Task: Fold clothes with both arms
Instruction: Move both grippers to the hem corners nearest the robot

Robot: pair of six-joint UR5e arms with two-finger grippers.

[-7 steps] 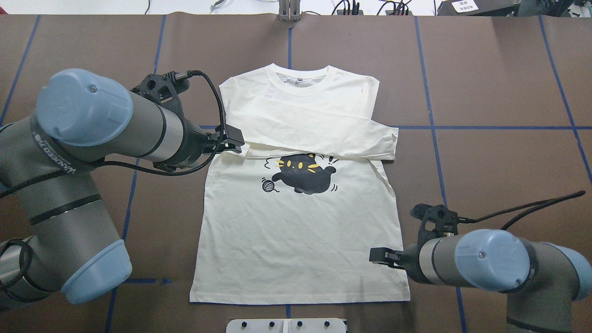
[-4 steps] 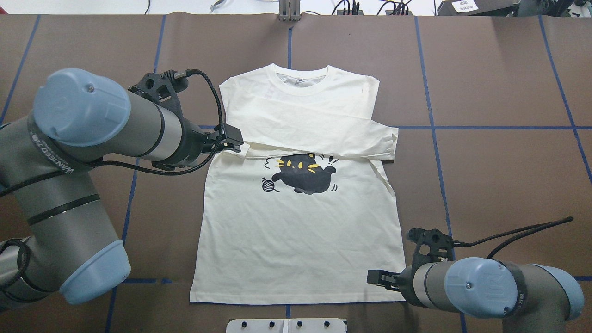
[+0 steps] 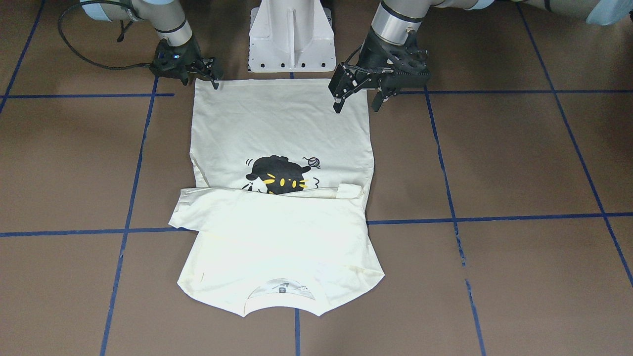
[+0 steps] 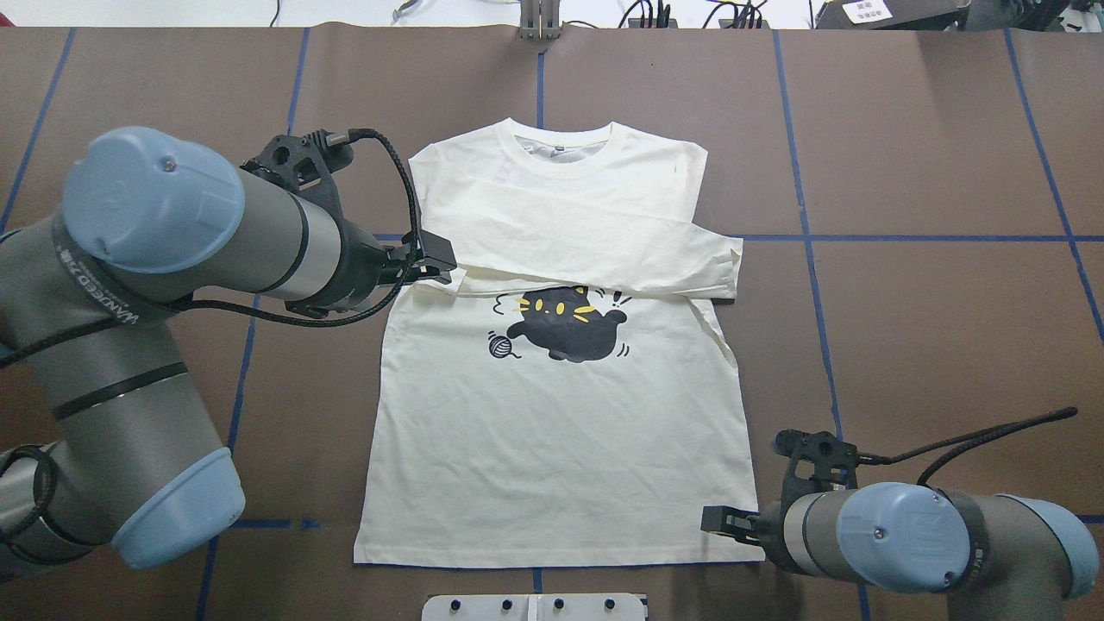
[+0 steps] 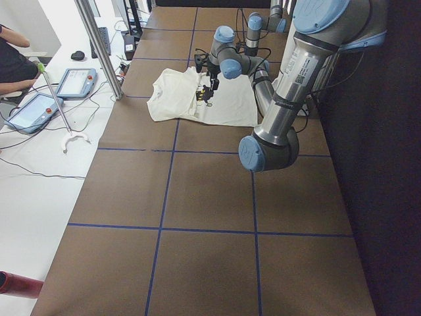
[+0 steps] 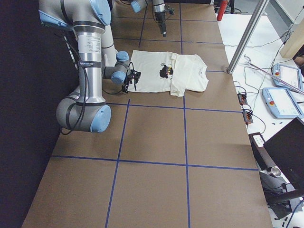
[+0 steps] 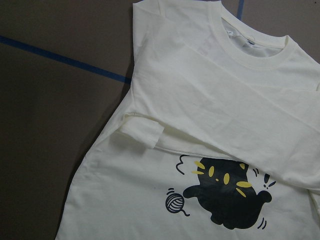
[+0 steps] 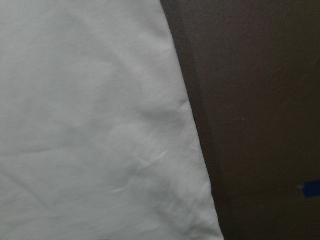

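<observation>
The cream-white T-shirt [image 4: 552, 431] lies flat and front-up on the brown table, collar at the far side. Both long sleeves are folded across the chest, just above the black cat print [image 4: 565, 323]. No red lettering shows. My left gripper [image 4: 440, 259] is open and empty, hovering by the folded sleeve cuff at the shirt's left edge. It also shows in the front-facing view [image 3: 357, 101]. My right gripper [image 4: 716, 522] is low at the shirt's near right hem corner, jaws apart in the front-facing view [image 3: 215, 74]. The right wrist view shows the shirt's edge [image 8: 100, 125].
The white pedestal base [image 3: 292, 34] stands just behind the hem. Blue tape lines [image 4: 906, 238] cross the brown table. A metal post [image 4: 539, 21] sits at the far edge. Operator tablets [image 5: 75, 82] lie off the table's far side.
My right gripper has moved along the shirt's right edge toward the robot, down to the hem corner. My left arm has stayed almost still. The shirt has not moved.
</observation>
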